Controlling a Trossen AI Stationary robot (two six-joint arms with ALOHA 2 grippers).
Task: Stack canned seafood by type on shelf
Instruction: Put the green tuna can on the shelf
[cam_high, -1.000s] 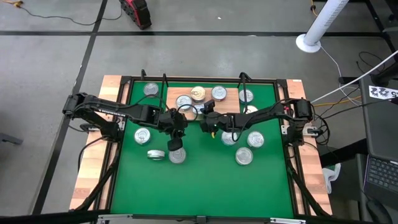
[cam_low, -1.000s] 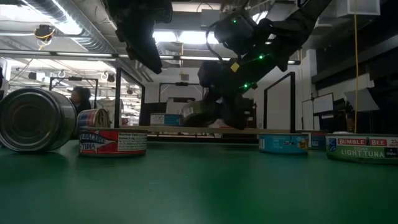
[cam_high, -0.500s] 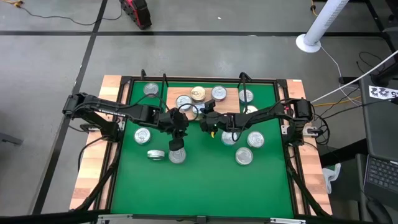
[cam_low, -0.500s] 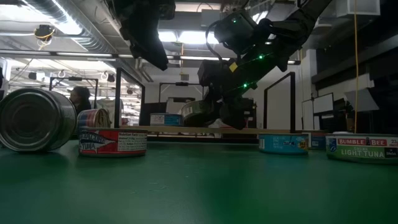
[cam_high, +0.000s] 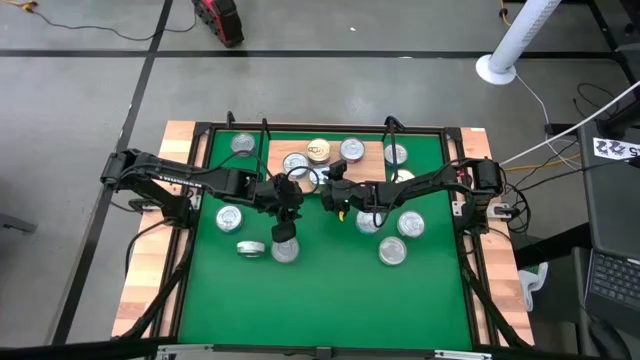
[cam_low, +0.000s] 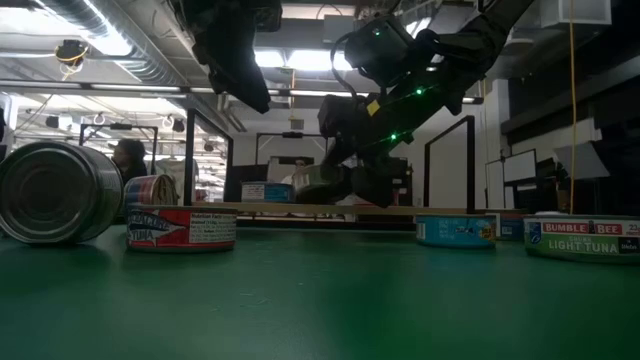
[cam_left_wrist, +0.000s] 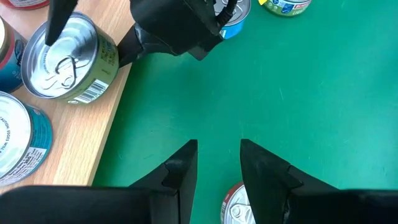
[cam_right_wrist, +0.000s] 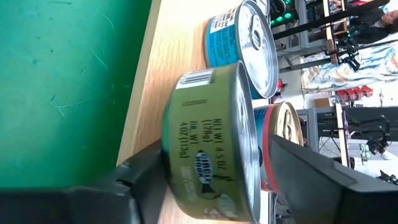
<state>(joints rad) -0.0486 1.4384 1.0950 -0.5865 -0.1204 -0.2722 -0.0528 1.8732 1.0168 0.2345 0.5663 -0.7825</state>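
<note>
The shelf (cam_high: 372, 162) is a light wooden board at the far middle of the green mat, with several cans of seafood on it. An olive-labelled can (cam_right_wrist: 205, 149) sits at the shelf's near edge, its silver lid (cam_left_wrist: 56, 56) up. My right gripper (cam_right_wrist: 214, 146) is open around it, one finger over the lid and the other low at the can's base by the board's edge. My left gripper (cam_left_wrist: 219, 146) hangs open over the mat near the shelf, nothing between its fingers, a silver-lidded can (cam_left_wrist: 239, 205) below it. My right gripper stands open around the olive can. A gap shows between one finger (cam_right_wrist: 305, 174) and the lid. Whether the other finger (cam_right_wrist: 140, 171) still touches the can's bottom edge I cannot tell. The can rests on the shelf.
A blue-labelled can (cam_right_wrist: 236, 37) and a red-rimmed can (cam_right_wrist: 280, 137) stand on the shelf just behind the olive one. Loose cans lie on the mat on the left (cam_high: 231, 217) and right (cam_high: 411, 224), and one (cam_low: 60, 190) lies on its side near the front.
My right gripper has opened without leaving its place. The olive can, which was tilted in its hold just above the board, has settled down onto the shelf's near edge.
</note>
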